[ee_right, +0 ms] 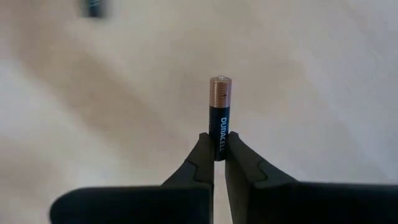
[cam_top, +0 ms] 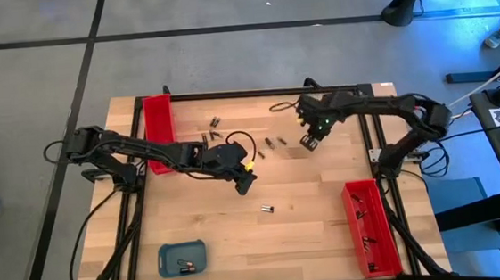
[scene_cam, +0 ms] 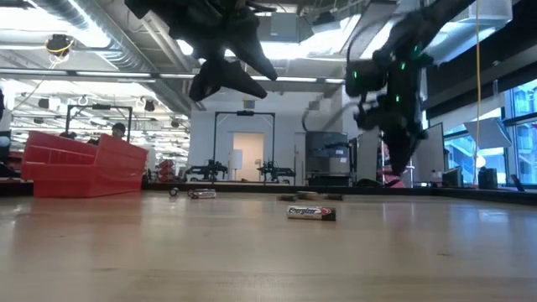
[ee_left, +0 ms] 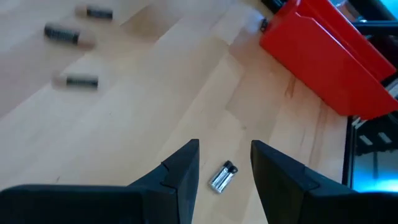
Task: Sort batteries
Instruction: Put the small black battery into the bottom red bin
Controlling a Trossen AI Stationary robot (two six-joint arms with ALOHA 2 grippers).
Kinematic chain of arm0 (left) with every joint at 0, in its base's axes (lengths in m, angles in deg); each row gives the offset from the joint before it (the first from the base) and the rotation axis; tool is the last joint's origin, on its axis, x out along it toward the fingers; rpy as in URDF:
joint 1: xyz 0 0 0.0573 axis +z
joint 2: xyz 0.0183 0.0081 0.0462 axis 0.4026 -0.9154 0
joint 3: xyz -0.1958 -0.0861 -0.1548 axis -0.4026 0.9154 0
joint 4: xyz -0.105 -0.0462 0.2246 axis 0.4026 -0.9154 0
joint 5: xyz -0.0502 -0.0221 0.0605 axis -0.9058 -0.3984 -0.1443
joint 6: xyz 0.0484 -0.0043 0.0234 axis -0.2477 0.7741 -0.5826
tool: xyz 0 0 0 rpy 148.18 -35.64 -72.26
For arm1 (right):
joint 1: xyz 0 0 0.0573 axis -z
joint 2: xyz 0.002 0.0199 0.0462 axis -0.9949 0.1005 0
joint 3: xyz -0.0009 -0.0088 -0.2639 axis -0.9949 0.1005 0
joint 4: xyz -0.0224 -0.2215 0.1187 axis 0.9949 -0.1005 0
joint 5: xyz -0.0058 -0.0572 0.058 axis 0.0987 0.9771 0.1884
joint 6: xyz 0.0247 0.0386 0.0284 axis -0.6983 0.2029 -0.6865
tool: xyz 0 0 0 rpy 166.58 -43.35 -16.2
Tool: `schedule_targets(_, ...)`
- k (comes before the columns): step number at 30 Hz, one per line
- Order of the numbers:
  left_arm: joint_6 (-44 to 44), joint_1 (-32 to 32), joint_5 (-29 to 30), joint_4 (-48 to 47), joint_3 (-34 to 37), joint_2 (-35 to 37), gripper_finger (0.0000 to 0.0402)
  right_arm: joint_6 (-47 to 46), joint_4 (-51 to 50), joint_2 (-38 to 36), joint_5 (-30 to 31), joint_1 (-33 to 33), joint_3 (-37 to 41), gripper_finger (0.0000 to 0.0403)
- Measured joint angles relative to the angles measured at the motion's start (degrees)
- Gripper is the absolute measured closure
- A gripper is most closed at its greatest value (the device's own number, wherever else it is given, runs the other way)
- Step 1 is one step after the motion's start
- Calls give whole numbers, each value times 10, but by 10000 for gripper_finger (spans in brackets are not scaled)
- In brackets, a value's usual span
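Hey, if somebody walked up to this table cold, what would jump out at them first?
Probably the right gripper, raised over the far side of the table and shut on a Duracell battery that pokes out past its fingertips. Next, the left gripper, open, hangs above a lone silvery battery lying mid-table. The two long red trays stand out too, one at the far left edge, one at the near right corner.

You can see small round metal batteries [cam_top: 274, 143] lying flat on the wooden counter [cam_top: 311, 233]. One silver battery [ee_left: 222, 177] lies alone on its side. A black and copper battery [ee_right: 219, 118] is pinched by one end, sticking straight out.
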Motion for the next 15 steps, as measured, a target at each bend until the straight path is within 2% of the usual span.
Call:
schedule_targets(8, -113, 1, 0, 96, 0, 0, 262, -72, 84, -101, 0, -182, -1, 390)
schedule_targets(12, -143, 10, 0, 132, 0, 0, 229, -102, 174, -133, 9, -274, -1, 392)
schedule_targets(15, -146, 18, 0, 150, 0, 0, 194, -124, 249, -140, 41, -332, -2, 392)
